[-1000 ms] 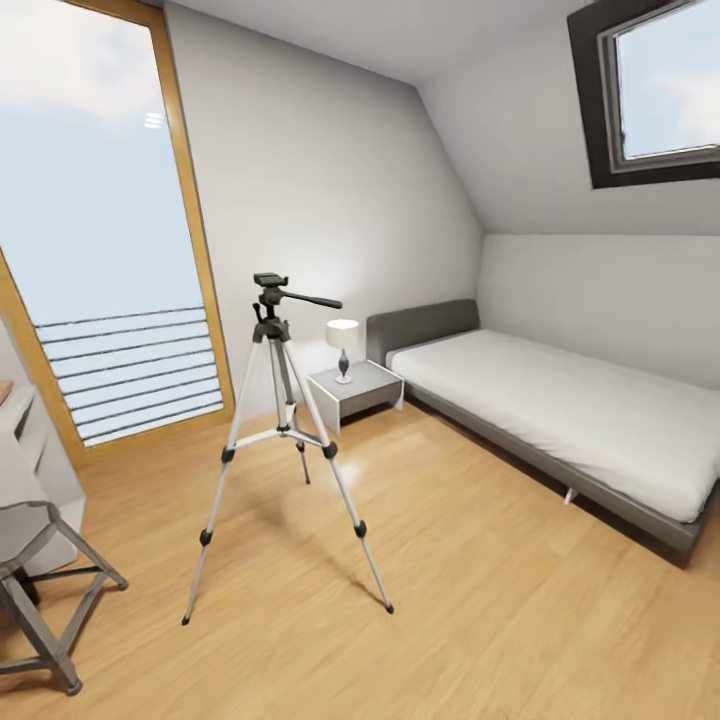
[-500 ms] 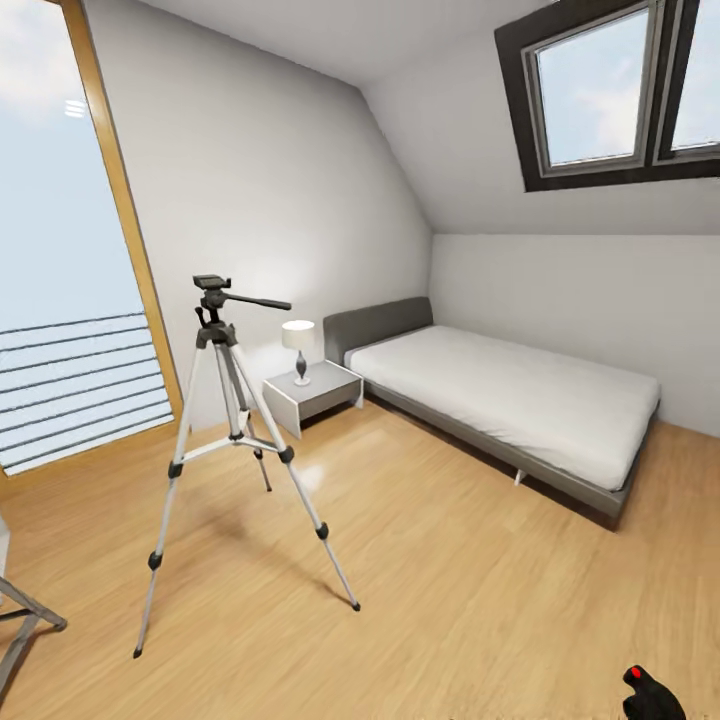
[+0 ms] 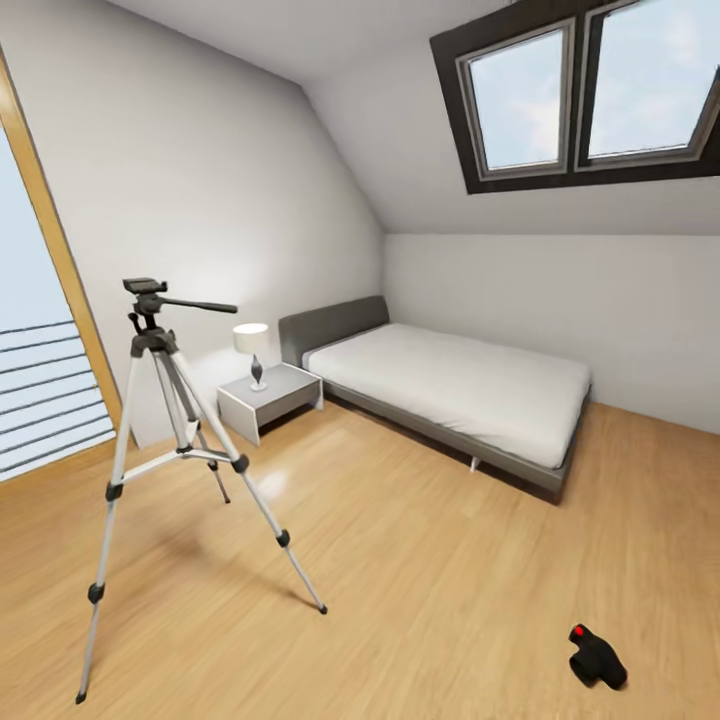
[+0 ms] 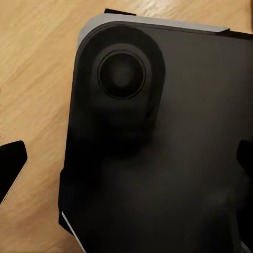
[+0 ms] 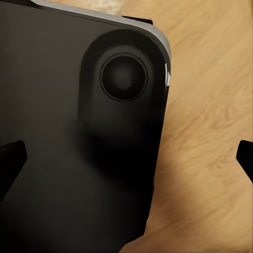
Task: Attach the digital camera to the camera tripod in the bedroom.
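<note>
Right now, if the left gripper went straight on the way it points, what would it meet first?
Probably the robot's own black body panel, which lies between the left gripper's fingertips in its wrist view. Wood floor lies beyond; depth is unclear.

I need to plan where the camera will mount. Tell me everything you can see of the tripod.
The tripod stands upright on the wood floor, at the head view's left, near the tall window and apart from the nightstand. It has three spread silver legs with black joints and feet, braces to a centre column, and a black head with a long pan handle pointing toward the bed. Its top plate is bare; nothing but the floor touches it.
</note>
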You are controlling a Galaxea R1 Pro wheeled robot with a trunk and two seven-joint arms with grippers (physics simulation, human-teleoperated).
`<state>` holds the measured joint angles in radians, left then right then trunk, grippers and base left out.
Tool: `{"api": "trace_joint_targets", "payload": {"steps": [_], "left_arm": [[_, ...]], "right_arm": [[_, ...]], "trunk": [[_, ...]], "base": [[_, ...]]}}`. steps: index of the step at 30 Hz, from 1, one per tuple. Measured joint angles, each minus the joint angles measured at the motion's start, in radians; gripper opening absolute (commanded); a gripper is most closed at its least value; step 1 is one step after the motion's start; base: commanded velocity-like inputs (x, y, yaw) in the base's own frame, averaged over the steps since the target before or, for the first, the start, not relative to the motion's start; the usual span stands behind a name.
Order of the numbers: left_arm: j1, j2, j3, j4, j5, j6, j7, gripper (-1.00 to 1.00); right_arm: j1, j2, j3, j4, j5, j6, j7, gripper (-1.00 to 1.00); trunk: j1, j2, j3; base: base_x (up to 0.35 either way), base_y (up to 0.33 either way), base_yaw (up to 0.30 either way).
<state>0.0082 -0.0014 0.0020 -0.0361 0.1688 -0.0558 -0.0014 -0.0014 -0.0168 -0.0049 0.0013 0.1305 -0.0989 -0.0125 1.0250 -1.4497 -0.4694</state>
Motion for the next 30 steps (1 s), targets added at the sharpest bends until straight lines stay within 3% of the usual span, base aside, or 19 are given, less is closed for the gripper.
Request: {"api": "trace_joint_targets", "payload": {"steps": [30], "left_arm": [[0.0, -0.005, 0.002, -0.011, 0.005, -0.004, 0.001, 1.0]], "right_arm": [[0.0, -0.003, -0.015, 0.0, -0.001, -0.004, 0.001, 1.0]], "trunk": [[0.0, 0.0, 0.0]], "base": [[0.0, 0.0, -0.296]]}}
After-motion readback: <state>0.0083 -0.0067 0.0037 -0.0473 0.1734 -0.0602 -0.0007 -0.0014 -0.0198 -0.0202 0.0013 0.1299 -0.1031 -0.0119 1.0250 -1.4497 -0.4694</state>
